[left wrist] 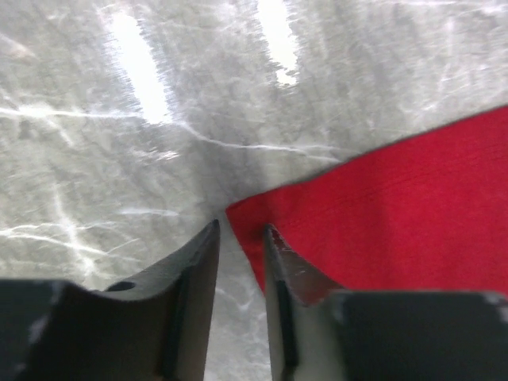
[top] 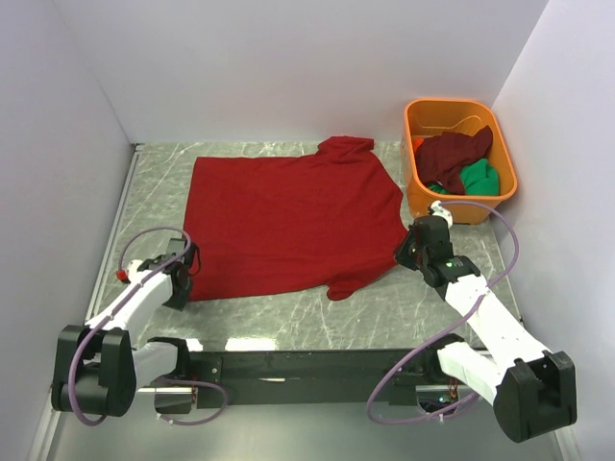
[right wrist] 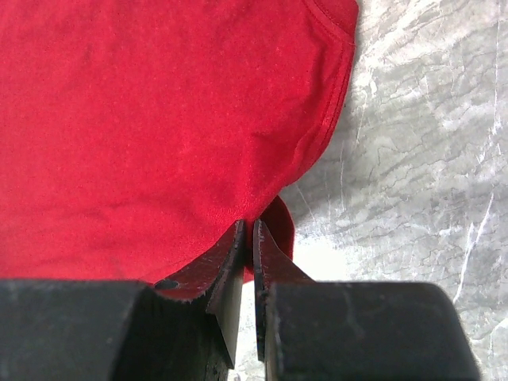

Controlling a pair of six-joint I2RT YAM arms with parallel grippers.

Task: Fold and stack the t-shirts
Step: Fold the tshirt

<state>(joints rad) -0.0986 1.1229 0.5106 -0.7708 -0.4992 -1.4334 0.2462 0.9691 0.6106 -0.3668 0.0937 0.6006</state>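
The bright red t-shirt (top: 288,216) lies spread flat on the marble table (top: 384,317). My left gripper (top: 183,277) sits at the shirt's near left corner. In the left wrist view this gripper (left wrist: 242,228) has its jaws a little apart, and the shirt's corner (left wrist: 381,214) lies at the right fingertip. My right gripper (top: 411,246) is at the shirt's right edge. In the right wrist view this gripper (right wrist: 249,224) is shut on a fold of the red cloth (right wrist: 159,119). The dark maroon t-shirt (top: 455,154) and the green t-shirt (top: 479,178) lie crumpled in the tub.
The orange plastic tub (top: 426,197) stands at the back right, just behind my right gripper. White walls close in the table on the left, back and right. A black rail (top: 307,363) runs along the near edge between the arm bases.
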